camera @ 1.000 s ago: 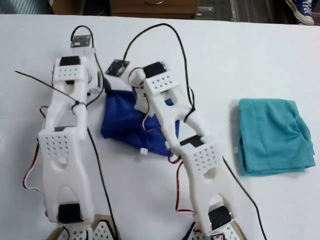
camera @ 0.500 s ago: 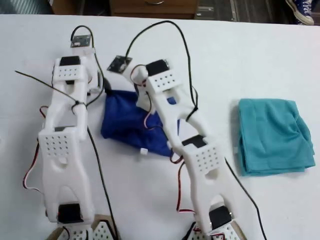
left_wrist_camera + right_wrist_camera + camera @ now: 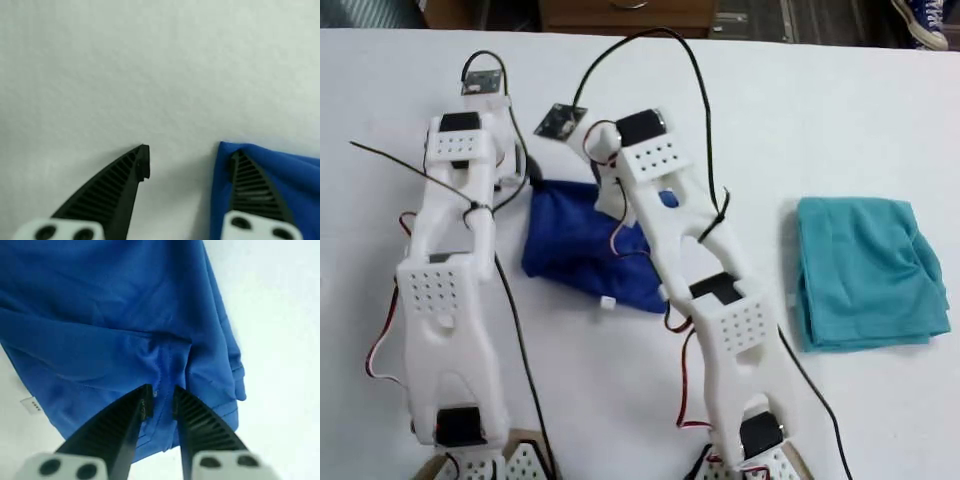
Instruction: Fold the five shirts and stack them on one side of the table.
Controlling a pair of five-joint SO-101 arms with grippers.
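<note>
1. Worktop (image 3: 840,110): a white surface that carried both arms and the cloth. The top of the high view showed its far edge.
2. Blue shirt (image 3: 565,250): a compact, roughly folded bundle that lay between the two arms. In the high view the right arm (image 3: 735,325) crossed over it, so I could not trace its edge on that side. A small white tag (image 3: 607,302) stuck out at its near edge.
3. Right claw (image 3: 161,399): its two fingers were almost together, holding nothing above the blue shirt. Creases in the cloth ran in toward the tips.
4. Left claw (image 3: 189,162): its fingers stood wide apart and held nothing. One fingertip was over bare worktop and the other lay at a corner of the blue shirt. I could not tell whether that tip touched the cloth or hung just above it.
5. Left arm (image 3: 435,290): it stretched along the worktop, with its wrist end just beside the blue shirt.
6. Teal shirt (image 3: 865,275): it was folded into a rough rectangle and lay flat on the right arm's side, well apart from the blue shirt. Layers showed along its edges, but I could not count them.
7. Black cable (image 3: 685,80): it looped above the right arm's wrist.
</note>
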